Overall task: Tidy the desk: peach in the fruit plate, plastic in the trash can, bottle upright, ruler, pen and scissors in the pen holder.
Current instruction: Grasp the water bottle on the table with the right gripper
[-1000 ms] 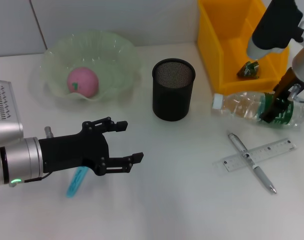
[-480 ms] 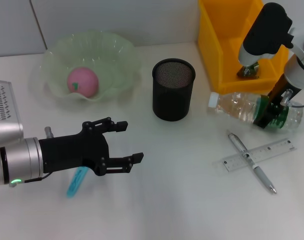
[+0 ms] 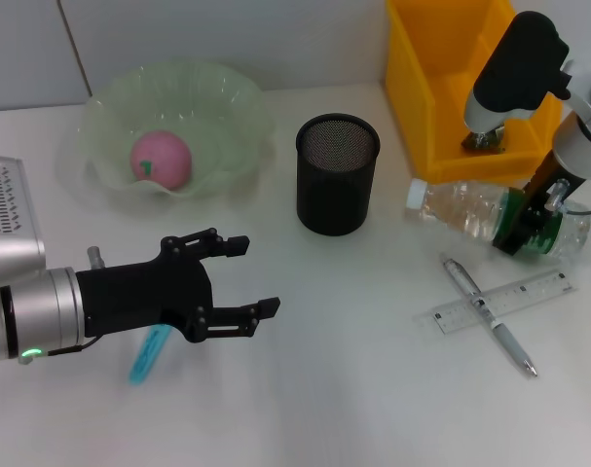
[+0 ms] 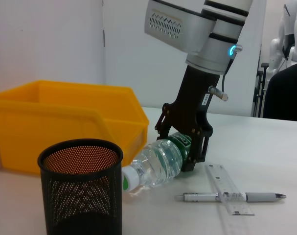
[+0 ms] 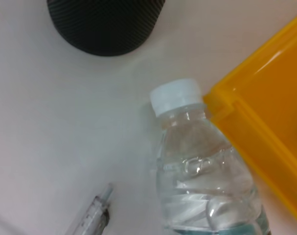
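Right gripper (image 3: 531,220) clamps the lying clear plastic bottle (image 3: 475,212) at three o'clock; left gripper (image 3: 244,275) hovers spread apart.

no readable text, bottle label (image 3: 525,220) and ruler (image 3: 502,302) markings illegible

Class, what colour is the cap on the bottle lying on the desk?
White. The bottle's cap shows best in the right wrist view.

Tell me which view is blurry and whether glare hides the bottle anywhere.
Right wrist view: soft focus up close, the bottle and pen tip are fuzzy. Head view: even light, faint shadows, the bottle reads clearly with the right gripper on it. Left wrist view: sharp, small highlights on the bottle only.
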### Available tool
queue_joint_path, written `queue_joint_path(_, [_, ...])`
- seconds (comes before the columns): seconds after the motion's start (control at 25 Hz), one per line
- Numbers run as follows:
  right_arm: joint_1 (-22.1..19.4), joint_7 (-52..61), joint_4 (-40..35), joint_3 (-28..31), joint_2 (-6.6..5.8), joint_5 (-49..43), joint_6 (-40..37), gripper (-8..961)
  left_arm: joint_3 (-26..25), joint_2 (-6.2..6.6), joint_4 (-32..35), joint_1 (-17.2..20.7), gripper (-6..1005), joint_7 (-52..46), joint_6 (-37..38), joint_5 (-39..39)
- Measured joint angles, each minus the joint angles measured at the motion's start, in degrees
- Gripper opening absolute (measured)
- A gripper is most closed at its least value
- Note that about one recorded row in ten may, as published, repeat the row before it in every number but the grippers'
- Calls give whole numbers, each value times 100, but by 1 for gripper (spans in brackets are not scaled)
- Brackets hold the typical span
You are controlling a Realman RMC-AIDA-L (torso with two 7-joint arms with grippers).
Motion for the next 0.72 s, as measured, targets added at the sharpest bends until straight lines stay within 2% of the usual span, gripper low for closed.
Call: queue_joint_path(0.72, [83,17,312,-4,7,-1,233,826,0,-6,0,-15,863,0,17,1])
